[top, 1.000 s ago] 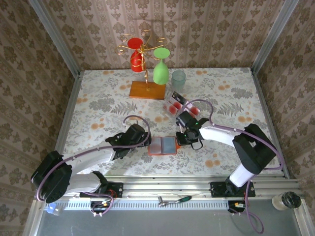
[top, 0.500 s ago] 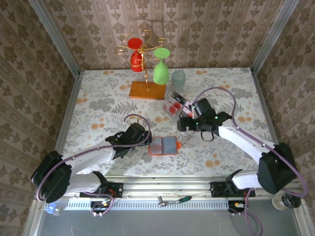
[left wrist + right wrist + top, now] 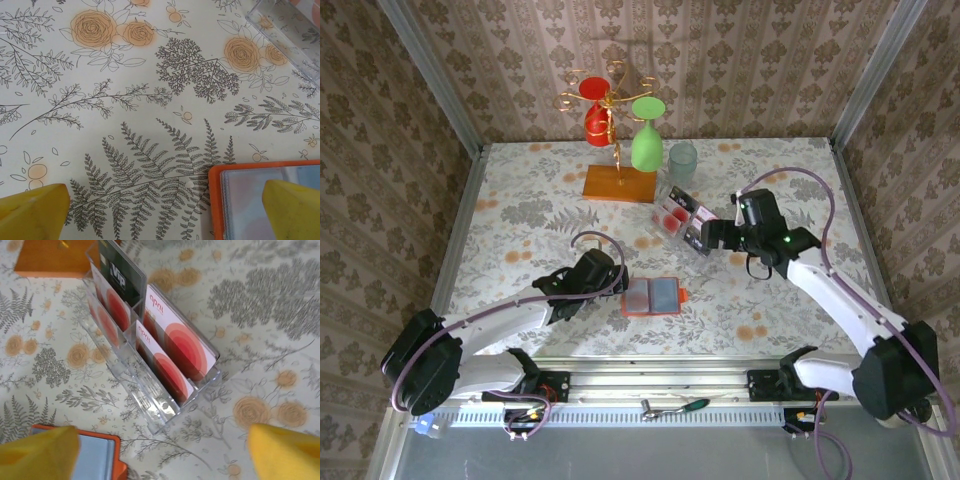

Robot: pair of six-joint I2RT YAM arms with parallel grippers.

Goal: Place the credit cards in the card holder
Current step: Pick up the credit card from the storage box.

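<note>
Both gape empty; my right claw [image 3: 160,452] hangs by four red credit cards [image 3: 176,351] in one clear rack [image 3: 152,407]. My left claw [image 3: 165,212] spans the single card holder's [image 3: 651,296] edge, six o'clock on the worktop [image 3: 520,215].

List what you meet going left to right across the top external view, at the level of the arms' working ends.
left pincer → card holder → right pincer. The card stand overlaps these, so it is left out.
</note>
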